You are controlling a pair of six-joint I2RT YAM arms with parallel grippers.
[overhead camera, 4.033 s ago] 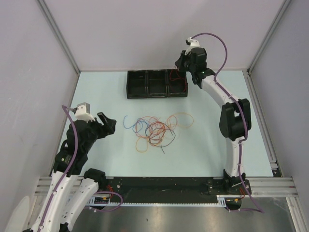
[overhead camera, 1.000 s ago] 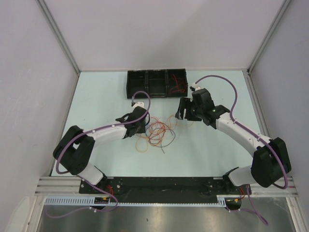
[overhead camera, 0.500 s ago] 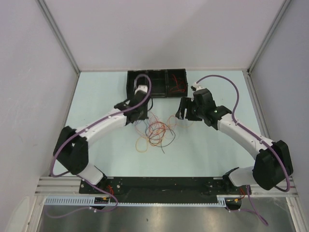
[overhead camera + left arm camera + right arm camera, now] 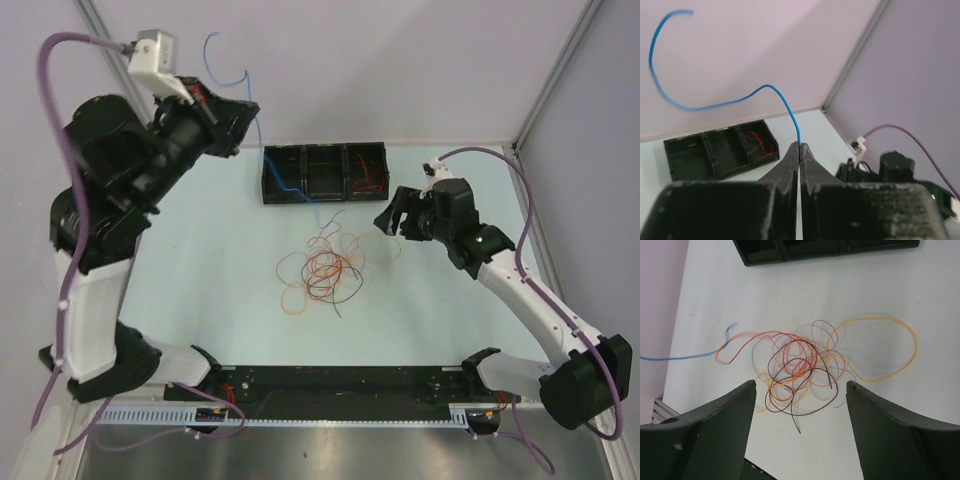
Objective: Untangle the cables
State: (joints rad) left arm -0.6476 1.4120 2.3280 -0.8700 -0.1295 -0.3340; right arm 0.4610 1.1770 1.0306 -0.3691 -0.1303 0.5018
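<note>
The cables lie as a loose tangle (image 4: 320, 270) of red, orange-yellow and black loops mid-table. My left gripper (image 4: 243, 112) is raised high at the back left and is shut on the blue cable (image 4: 211, 55). Its free end curls upward, and the rest trails down over the tray toward the tangle. In the left wrist view the left gripper (image 4: 799, 146) pinches the blue cable (image 4: 769, 86) at its very tips. My right gripper (image 4: 395, 221) hovers open just right of the tangle. The right wrist view shows the right gripper (image 4: 801, 385) above the tangle (image 4: 800, 365), with the blue cable (image 4: 680, 358) leading off left.
A black three-compartment tray (image 4: 323, 172) stands at the back of the table, with a red cable (image 4: 368, 180) in its right compartment. An orange-yellow loop (image 4: 910, 340) spreads to the right of the tangle. Grey walls close in the back and both sides.
My left gripper closed on the blue cable and rose high to the back left, drawing it out of the tangle. The right gripper drifted slightly right and opened.
</note>
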